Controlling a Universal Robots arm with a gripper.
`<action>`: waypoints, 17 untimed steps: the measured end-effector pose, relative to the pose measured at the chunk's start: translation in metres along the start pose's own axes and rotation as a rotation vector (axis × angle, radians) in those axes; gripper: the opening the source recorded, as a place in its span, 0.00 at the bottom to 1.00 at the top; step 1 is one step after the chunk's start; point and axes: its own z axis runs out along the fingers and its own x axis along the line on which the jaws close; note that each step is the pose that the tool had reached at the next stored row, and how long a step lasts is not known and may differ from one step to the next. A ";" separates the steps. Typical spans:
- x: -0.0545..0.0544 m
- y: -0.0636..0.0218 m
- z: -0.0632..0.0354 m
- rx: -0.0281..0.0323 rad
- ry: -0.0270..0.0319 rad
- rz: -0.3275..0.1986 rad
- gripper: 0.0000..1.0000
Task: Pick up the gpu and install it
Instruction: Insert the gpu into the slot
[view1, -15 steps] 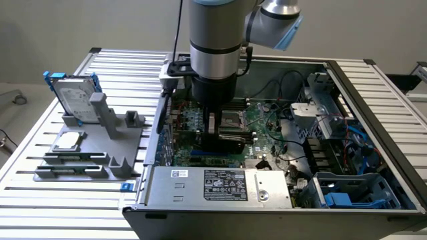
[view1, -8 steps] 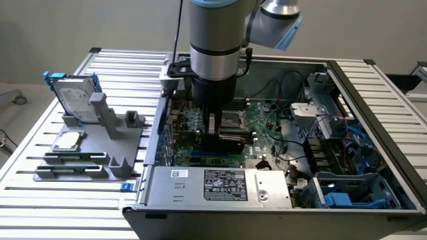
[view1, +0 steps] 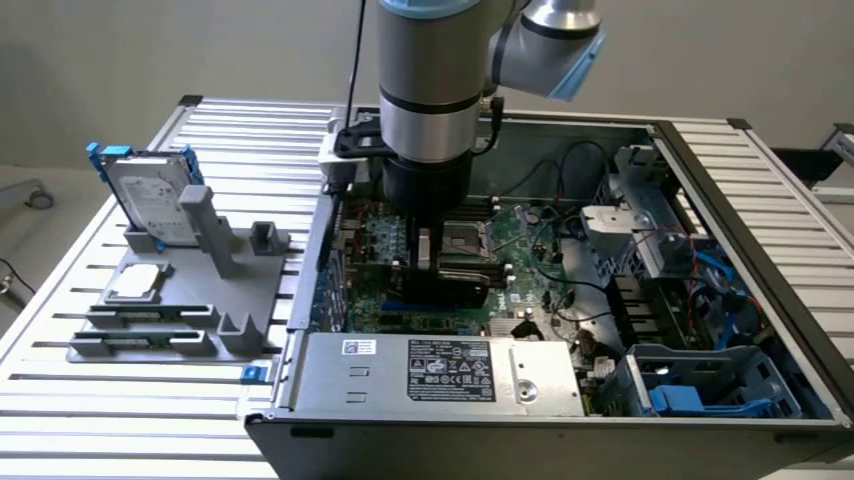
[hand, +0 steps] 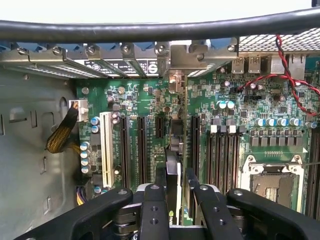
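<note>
While the black gripper clamps the thin green-and-black gpu edge-on over the green motherboard, the open grey computer case sits on a ribbed aluminium table by a plain grey wall.

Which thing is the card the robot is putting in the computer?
Look inside the open computer case, at the big green motherboard. Among its long black slots, the gripper is shut on the gpu, a thin card seen edge-on. Unlike the flat slots beside it, it stands up off the board, with a silver bracket at its far end.
</note>
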 end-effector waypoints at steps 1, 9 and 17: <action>0.000 0.0002 0.0001 -0.0002 -0.0005 -0.001 0.26; 0.000 0.0013 -0.0019 -0.0007 -0.0017 -0.003 0.26; 0.000 0.0037 -0.0008 -0.0006 -0.0019 -0.013 0.26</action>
